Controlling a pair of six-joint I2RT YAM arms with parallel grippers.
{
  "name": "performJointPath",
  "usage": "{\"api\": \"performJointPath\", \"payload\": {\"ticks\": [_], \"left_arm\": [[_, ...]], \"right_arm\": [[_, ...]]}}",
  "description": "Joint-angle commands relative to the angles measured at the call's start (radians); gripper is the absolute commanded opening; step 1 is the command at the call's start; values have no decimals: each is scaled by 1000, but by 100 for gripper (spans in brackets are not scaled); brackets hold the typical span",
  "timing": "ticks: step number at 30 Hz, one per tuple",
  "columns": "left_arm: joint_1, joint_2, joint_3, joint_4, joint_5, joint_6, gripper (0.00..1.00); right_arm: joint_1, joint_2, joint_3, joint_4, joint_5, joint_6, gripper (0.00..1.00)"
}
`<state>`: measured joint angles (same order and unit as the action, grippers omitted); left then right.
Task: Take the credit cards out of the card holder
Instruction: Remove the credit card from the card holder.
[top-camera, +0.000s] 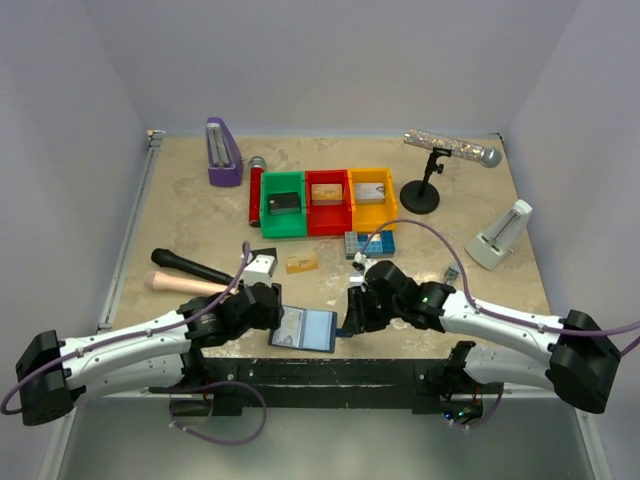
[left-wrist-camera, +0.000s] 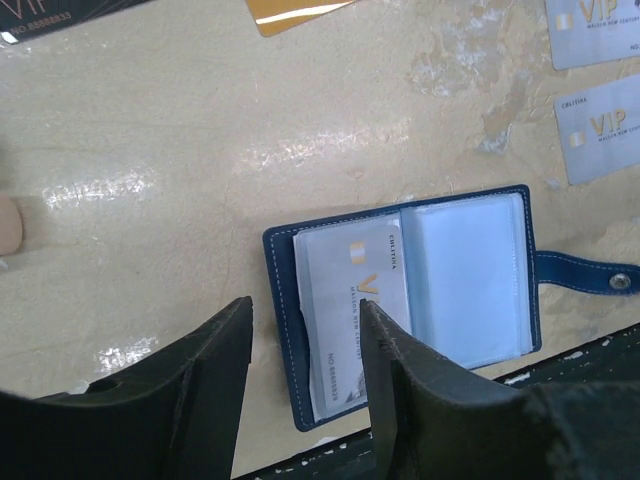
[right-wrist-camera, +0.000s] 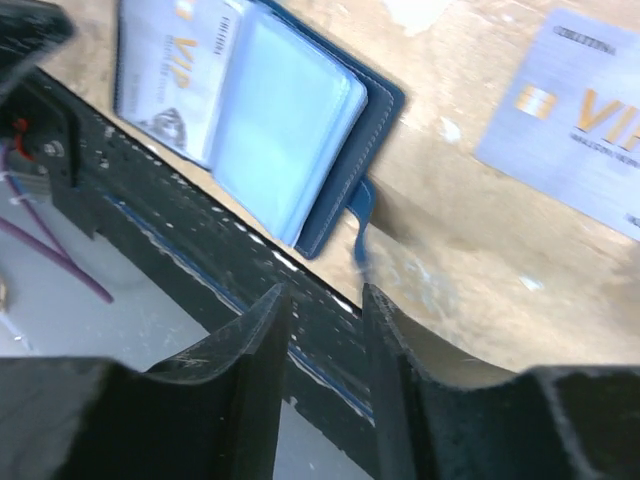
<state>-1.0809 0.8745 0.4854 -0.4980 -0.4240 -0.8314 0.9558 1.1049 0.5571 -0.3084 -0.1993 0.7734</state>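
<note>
Indoors, tan tabletop (top-camera: 200, 212) — card holder (top-camera: 305, 328), grey walls (top-camera: 320, 60)

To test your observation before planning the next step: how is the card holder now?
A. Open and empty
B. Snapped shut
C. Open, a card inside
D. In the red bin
C: the card holder lies open with a silver card in one pocket.

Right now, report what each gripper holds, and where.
Nothing is held. Left gripper stands open over the card holder, at its left edge; right gripper hangs open near the snap tab.
</note>
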Motion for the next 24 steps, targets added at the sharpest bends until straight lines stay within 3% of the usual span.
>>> {"api": "performJointPath", "payload": {"ticks": [1,4,9,16,24], "left_arm": [[9,-64,15,-43,-59,-32,52],[16,-104,9,-31,-38,-32,50],[26,-193,-76,148,86,-11,49],[36,-171,-128,248,129,-23,31],[38,-83,-182,294,126,-57,17]], "right_arm": [[4,-59,110,-170,106,-59,42],[6,-108,156,-204,118,-83,42],[6,-119,161,-20,-1,-73,43],[11,110,204,225,-189,20,39],[26,348,190,423,-215,112,39]]}}
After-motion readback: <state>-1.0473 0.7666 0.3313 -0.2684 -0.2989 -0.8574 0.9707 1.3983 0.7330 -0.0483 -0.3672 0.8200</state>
